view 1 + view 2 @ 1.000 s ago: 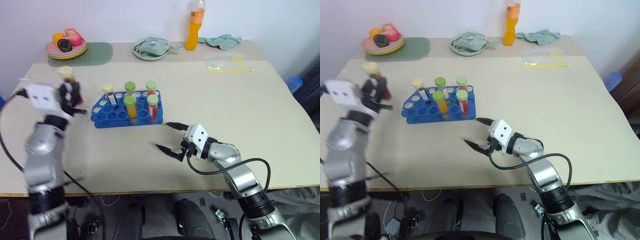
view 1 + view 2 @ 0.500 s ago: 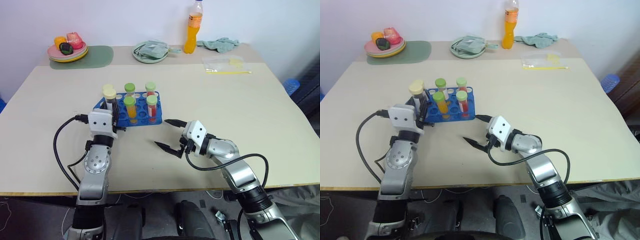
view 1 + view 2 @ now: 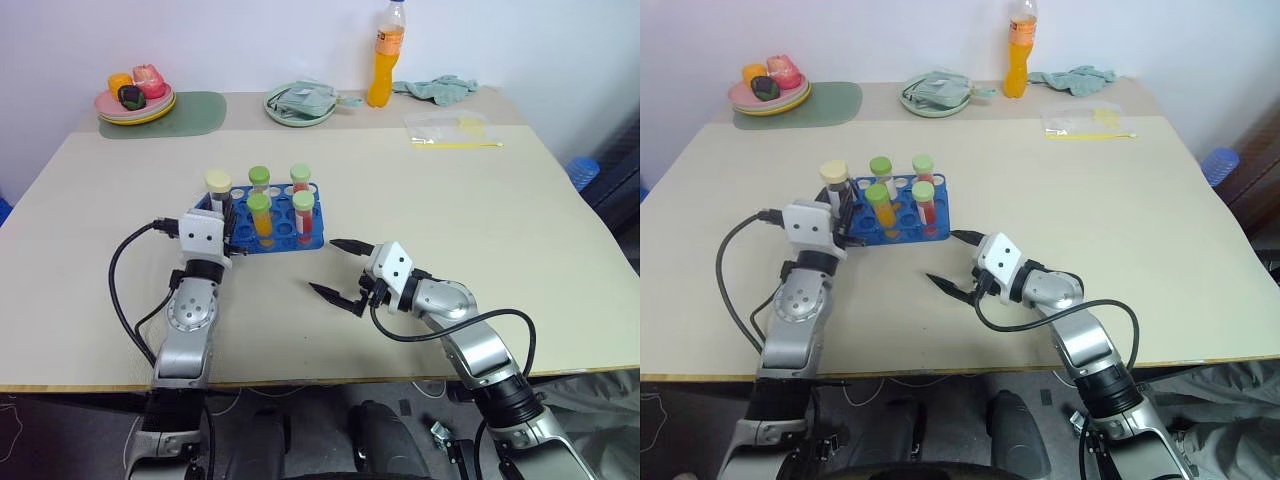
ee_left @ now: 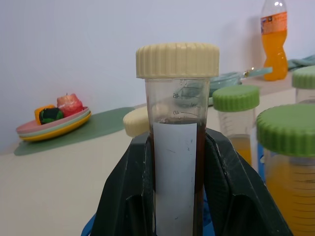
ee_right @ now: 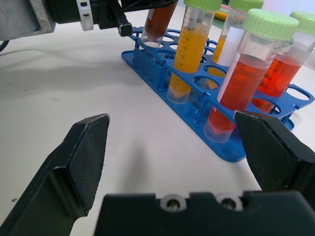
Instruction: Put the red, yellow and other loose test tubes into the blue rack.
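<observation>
We seem to be in a plain room staged as a test bench: a beige table [image 3: 480, 200] against a bare white wall [image 3: 250, 40], with a blue rack [image 3: 262, 228] at centre, plates [image 3: 135, 103] upper left and an orange drink bottle [image 3: 386, 55] at top.

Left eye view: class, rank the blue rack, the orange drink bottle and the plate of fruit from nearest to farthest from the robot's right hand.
Measured from the right hand:
1. Blue rack, just ahead on its left.
2. Orange drink bottle, at the table's far edge.
3. Plate of fruit, at the far left corner, plainly farthest.
</observation>
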